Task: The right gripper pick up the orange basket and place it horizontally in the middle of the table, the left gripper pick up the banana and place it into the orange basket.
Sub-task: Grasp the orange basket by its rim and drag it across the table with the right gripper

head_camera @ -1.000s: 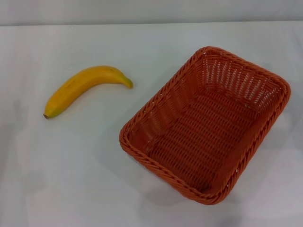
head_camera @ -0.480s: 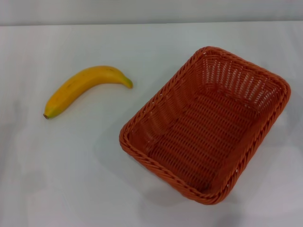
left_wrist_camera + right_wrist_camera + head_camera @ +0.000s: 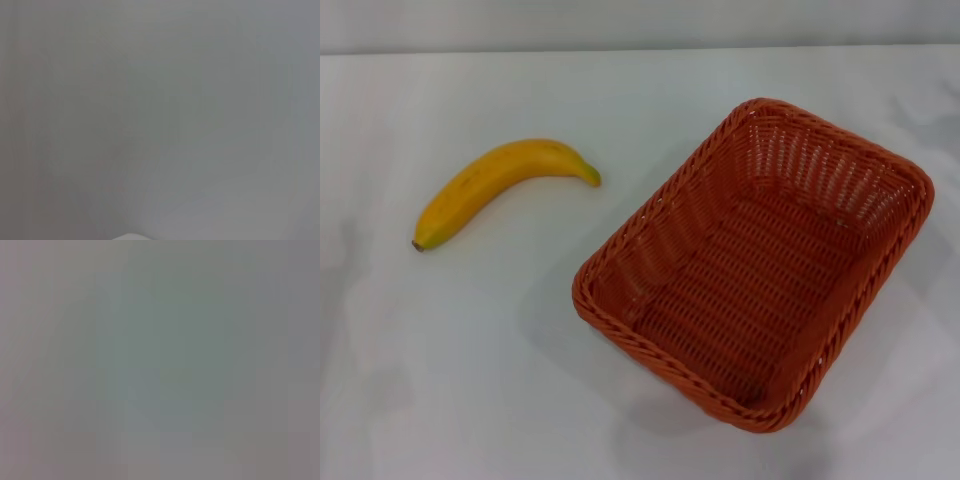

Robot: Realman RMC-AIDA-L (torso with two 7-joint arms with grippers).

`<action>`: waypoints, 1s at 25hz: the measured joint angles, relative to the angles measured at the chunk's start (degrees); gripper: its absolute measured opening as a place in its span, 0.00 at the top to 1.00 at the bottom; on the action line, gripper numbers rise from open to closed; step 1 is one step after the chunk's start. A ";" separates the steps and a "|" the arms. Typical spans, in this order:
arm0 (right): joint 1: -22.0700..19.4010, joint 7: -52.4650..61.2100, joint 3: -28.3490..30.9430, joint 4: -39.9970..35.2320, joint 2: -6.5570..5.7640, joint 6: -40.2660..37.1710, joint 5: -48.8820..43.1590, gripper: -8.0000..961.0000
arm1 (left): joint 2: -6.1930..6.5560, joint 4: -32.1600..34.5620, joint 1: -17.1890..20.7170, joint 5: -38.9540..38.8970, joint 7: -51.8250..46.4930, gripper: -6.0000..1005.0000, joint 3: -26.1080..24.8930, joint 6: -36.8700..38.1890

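Note:
The orange basket (image 3: 757, 262) sits empty on the white table (image 3: 470, 380), right of centre in the head view, turned at a diagonal. The banana (image 3: 500, 186) lies on the table to the basket's left, apart from it, its stem end pointing toward the basket. Neither the left gripper nor the right gripper shows in any view. Both wrist views give only a plain grey surface but for a white rounded edge at the bottom of the left one.
The table's far edge (image 3: 640, 50) runs across the top of the head view, with a grey wall behind it. Nothing else stands on the table.

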 joint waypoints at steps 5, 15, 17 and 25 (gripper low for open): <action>0.80 29.70 -11.88 -15.52 -6.74 6.73 -18.41 0.09 | -0.02 0.00 0.05 0.03 0.00 0.11 0.02 0.00; 16.57 67.44 -2.07 -19.56 -14.44 -20.38 -59.32 0.09 | 0.02 -0.27 -0.21 0.11 0.00 0.11 0.32 0.00; 19.00 70.82 -2.04 -21.27 -14.61 -22.81 -64.31 0.09 | 0.01 -0.31 -0.21 0.10 0.00 0.11 0.22 0.00; 30.19 81.87 -1.98 -24.12 -10.29 -27.20 -91.05 0.09 | 0.06 -0.36 -0.45 0.11 0.00 0.11 0.17 0.00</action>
